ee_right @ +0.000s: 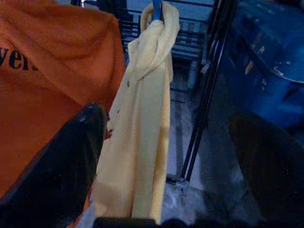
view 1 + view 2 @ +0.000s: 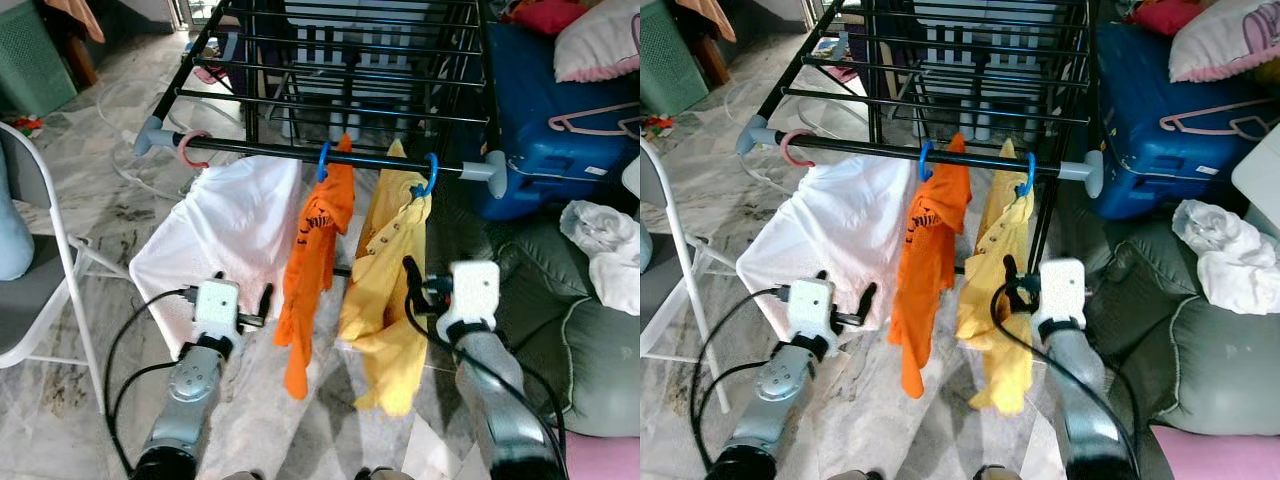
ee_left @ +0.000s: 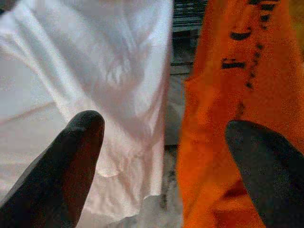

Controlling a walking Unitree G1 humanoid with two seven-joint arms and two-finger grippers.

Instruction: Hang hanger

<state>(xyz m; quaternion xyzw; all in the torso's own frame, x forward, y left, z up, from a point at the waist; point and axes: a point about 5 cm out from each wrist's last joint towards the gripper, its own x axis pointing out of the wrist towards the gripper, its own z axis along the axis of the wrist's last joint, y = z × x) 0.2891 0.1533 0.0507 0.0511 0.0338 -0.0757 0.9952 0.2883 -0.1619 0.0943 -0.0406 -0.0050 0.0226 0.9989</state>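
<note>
Nearby, blue suitcase point(image 2: 545, 120) and folding chair point(image 2: 45, 250) flank the drying rack point(image 2: 330, 155).

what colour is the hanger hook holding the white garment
Pink hanger hook, on the rack's front rail; clearest in the left eye view.

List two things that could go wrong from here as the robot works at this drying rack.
1. The right gripper, open, sits close against the yellow shirt; pulling away could snag it and slip its blue hanger off the rail.
2. The left gripper, open between the white cloth and orange shirt, might catch either.
</note>
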